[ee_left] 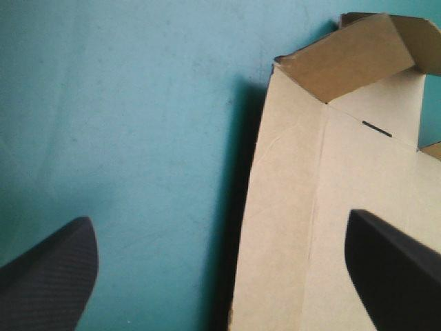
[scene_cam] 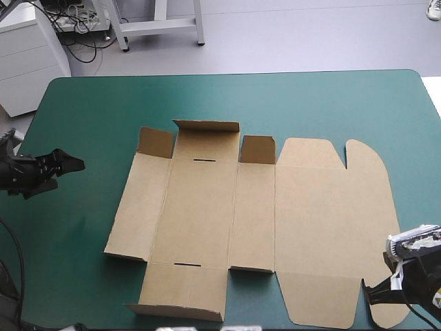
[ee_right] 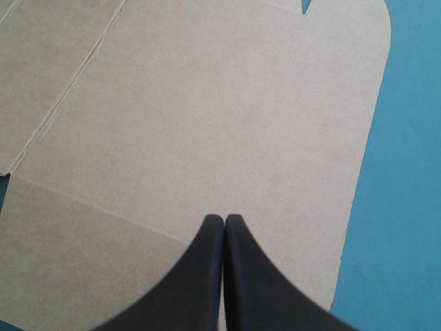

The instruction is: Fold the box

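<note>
Just one box [scene_cam: 317, 221], mostly flat; left fingers [ee_left: 48, 276] wide, right fingers [ee_right: 207, 276] pressed together.

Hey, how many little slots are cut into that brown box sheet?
2. The far slot lies by the raised far flap of the box; the near slot lies by the fold of the near flap. None seems hidden.

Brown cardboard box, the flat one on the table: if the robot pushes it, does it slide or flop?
The flat brown cardboard box probably slides easily: it is a thin sheet lying on the smooth teal-green cover. It likely stays fairly stiff between creases, but bends at them, since its small far flaps already stand up.
</note>
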Controlling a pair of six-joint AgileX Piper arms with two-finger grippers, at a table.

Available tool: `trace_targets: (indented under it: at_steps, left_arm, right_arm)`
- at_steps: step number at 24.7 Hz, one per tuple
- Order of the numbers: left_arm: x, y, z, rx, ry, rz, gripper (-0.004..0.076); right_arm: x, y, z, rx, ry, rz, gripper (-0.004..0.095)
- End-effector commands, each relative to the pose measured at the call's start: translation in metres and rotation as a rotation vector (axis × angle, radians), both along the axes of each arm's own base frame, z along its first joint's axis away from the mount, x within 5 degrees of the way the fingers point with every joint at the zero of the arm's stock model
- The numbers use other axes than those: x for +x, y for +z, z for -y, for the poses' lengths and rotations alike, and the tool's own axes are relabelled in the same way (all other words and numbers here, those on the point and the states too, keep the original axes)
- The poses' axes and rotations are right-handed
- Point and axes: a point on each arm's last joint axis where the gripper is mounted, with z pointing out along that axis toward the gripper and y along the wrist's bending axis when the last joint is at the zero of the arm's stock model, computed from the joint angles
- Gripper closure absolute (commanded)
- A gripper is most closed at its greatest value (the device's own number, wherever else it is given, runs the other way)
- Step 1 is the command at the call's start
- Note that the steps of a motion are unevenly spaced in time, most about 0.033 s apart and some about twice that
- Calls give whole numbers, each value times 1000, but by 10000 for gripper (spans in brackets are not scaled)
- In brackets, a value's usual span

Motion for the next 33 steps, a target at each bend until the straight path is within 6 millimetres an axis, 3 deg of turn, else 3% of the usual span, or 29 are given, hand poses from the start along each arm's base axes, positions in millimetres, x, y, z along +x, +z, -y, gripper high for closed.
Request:
trace_targets:
  at_steps: [1,7,11,16,18,24,33]
  left_arm:
    - [3,-1,12,-47,-93,-49,29]
    - [19,-37,24,-2,-209,-204,29]
    - [22,-41,34,6,-251,-223,29]
    - [13,-60,47,-39,-288,-279,29]
    - [1,-78,56,-102,-325,-295,29]
    - [-21,-105,82,-211,-387,-360,29]
    - [-23,-108,119,-184,-548,-379,30]
  right_arm:
    - [4,10,-1,10,2,76,926]
    - [4,10,-1,11,3,81,926]
    - [4,10,-1,11,3,81,926]
    - [4,10,-3,30,11,76,926]
    - [4,11,-3,31,11,79,926]
    - [4,11,-3,33,16,81,926]
    - [4,11,-3,31,18,81,926]
